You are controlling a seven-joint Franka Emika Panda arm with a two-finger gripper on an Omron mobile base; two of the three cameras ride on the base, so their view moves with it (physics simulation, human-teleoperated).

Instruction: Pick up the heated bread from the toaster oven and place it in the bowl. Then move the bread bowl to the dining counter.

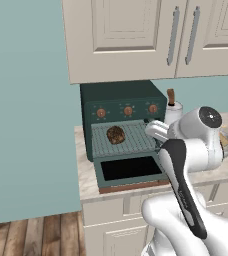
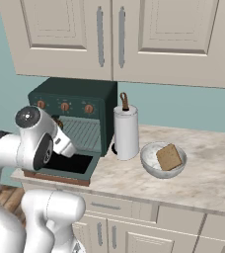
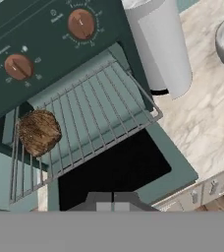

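Observation:
The dark green toaster oven [image 1: 123, 107] stands open, its door [image 3: 119, 172] folded down flat and its wire rack [image 3: 89, 118] slid out. A round brown bread [image 3: 39, 132] lies on the rack's left part, also seen as bread [image 1: 116, 134]. My gripper [image 3: 112, 199] is shut with nothing in it and hovers over the door's dark window, to the right of and below the bread. The pale grey bowl [image 2: 151, 168] sits on the counter right of the oven, with a square tan slice [image 2: 169, 157] in it. The dining counter is out of view.
A white cylindrical paper towel roll [image 2: 126, 132] with a brown handle stands between oven and bowl. Cream wall cabinets [image 1: 136, 35] hang just above the oven. The marbled countertop [image 2: 208, 173] runs on to the right. A teal wall lies left of the oven.

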